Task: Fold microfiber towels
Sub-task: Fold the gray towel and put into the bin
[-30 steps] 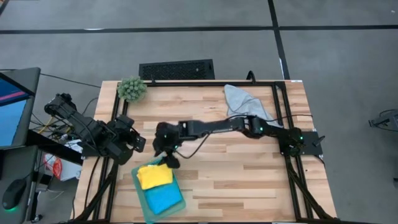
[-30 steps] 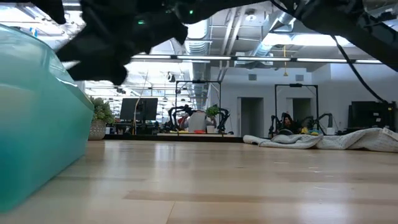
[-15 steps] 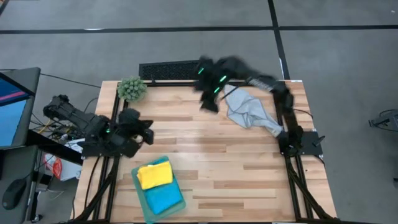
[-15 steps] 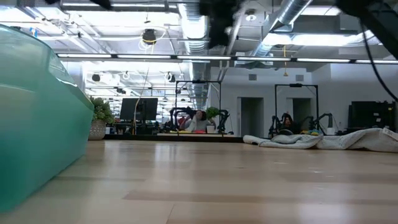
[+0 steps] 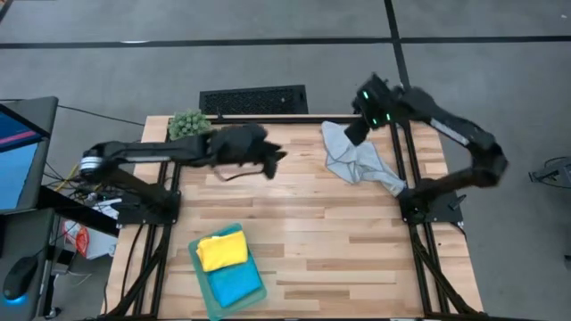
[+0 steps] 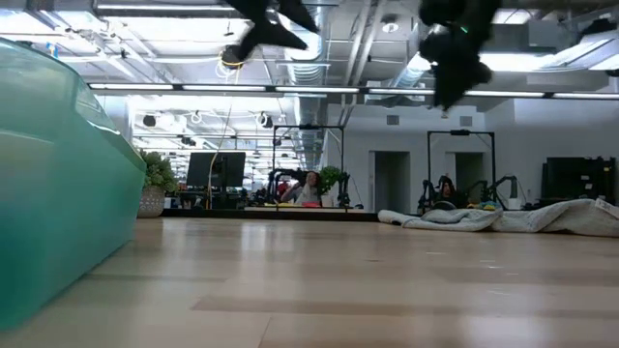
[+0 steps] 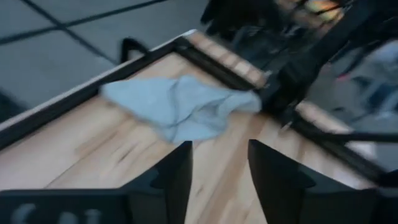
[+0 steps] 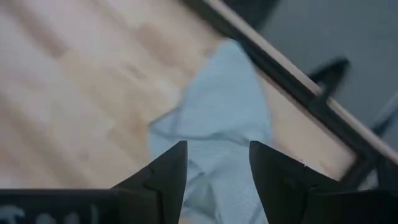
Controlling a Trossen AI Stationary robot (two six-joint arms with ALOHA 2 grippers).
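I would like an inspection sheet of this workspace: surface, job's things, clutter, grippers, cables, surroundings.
Surface: wooden table, black frame.
Job's things: grey towel crumpled at the far right; yellow towel and blue towel folded in a teal bin at the near left.
Clutter: green plant ball, far left corner.
Grippers: left gripper open, above the table's middle; right gripper open, above the grey towel.
Cables: cables left of the table.
Surroundings: monitor, mouse, floor vent.
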